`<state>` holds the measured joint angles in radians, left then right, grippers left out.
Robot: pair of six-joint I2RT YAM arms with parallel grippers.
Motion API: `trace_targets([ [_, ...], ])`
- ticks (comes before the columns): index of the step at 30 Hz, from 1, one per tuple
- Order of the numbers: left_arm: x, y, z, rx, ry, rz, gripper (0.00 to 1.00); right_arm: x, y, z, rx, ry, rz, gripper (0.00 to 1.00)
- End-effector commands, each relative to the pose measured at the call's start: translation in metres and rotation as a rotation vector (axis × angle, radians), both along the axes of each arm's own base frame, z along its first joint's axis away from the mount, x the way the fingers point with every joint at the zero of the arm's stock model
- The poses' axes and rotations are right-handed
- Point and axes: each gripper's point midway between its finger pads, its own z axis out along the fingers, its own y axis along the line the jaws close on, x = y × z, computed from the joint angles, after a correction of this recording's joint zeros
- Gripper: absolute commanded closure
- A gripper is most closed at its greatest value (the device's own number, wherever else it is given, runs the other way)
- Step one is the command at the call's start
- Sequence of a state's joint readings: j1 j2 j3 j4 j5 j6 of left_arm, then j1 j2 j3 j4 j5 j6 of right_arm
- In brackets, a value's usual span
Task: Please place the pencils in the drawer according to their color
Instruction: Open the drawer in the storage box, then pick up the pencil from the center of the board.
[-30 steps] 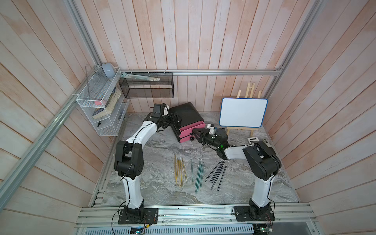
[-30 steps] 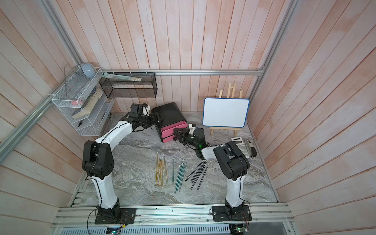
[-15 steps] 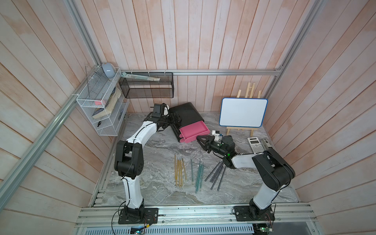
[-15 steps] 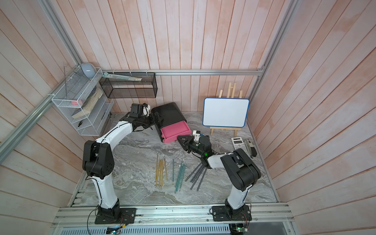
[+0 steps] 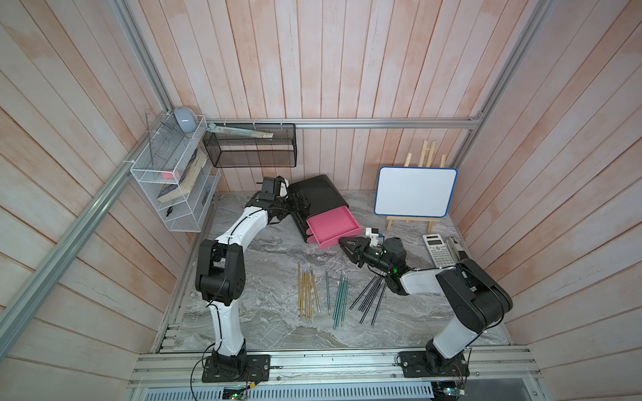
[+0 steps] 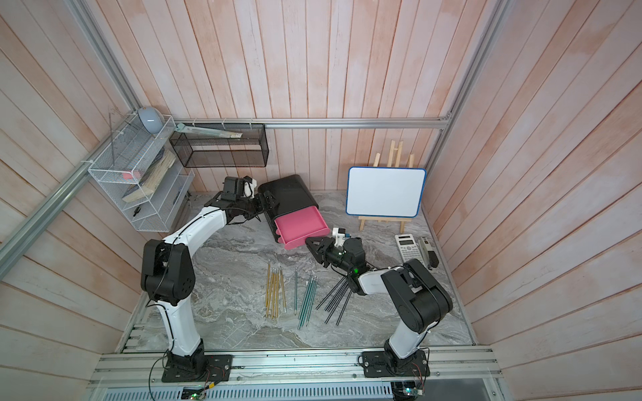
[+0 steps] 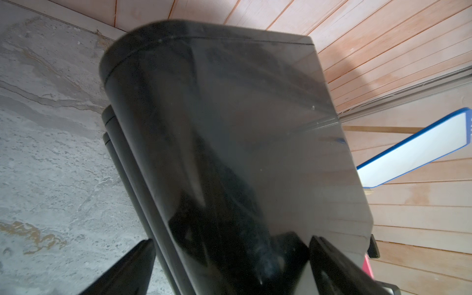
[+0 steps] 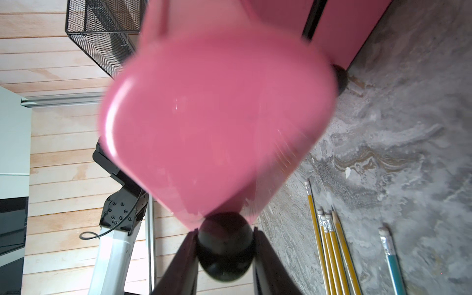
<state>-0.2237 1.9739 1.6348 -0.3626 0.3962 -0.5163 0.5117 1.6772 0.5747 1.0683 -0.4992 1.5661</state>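
Jaws of right gripper [image 8: 224,231] pinch the black knob [image 8: 224,252] of the top drawer [image 5: 330,225] — a pull hold, and the pink tray stands well out of the cabinet [image 5: 318,192]. Left gripper [image 7: 231,241] straddles the cabinet's back, prob. bracing it vs. sliding; squeezing or just around it, can't tell. Pencils [image 5: 338,295] lie grouped by colour on the table [image 5: 264,257], near the drawer front — none inside yet.

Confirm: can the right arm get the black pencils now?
Probably not yet: right tool is shut on the drawer knob. The black pencils lie partly under its forearm; once it lets go, nothing else seems to block.
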Motion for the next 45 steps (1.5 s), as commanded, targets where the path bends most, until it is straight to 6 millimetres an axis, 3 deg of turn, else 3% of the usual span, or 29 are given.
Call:
trace_targets([
  [1,-0.009,-0.001,-0.032,0.028,0.079,-0.010,0.00,-0.006,-0.005,-0.015,-0.033,0.043,0.003,0.69],
  [6,-0.010,-0.001,-0.027,0.026,0.071,-0.009,0.01,-0.008,-0.006,-0.019,-0.046,0.050,0.008,0.41],
  [14,-0.008,0.002,0.003,0.005,0.023,0.014,0.00,-0.008,-0.012,-0.021,-0.085,0.045,0.015,0.22],
  [24,-0.010,0.033,0.053,-0.007,-0.063,0.072,0.01,-0.008,-0.023,-0.018,-0.195,0.012,0.029,0.14],
  [30,-0.027,0.063,0.075,0.008,-0.092,0.118,0.00,-0.013,-0.035,-0.022,-0.267,0.022,0.029,0.14],
  [34,-0.051,0.070,0.070,0.016,-0.074,0.123,0.00,-0.018,-0.043,-0.021,-0.334,0.019,0.034,0.15],
  [38,-0.081,0.075,0.047,0.032,-0.009,0.134,0.01,-0.024,-0.043,-0.016,-0.445,-0.007,0.066,0.17],
  [41,-0.104,0.081,0.026,0.051,0.050,0.151,0.01,-0.030,-0.030,-0.006,-0.539,-0.057,0.121,0.19],
  [45,-0.137,0.091,0.000,0.085,0.118,0.183,0.00,-0.044,0.007,0.008,-0.656,-0.147,0.223,0.22],
])
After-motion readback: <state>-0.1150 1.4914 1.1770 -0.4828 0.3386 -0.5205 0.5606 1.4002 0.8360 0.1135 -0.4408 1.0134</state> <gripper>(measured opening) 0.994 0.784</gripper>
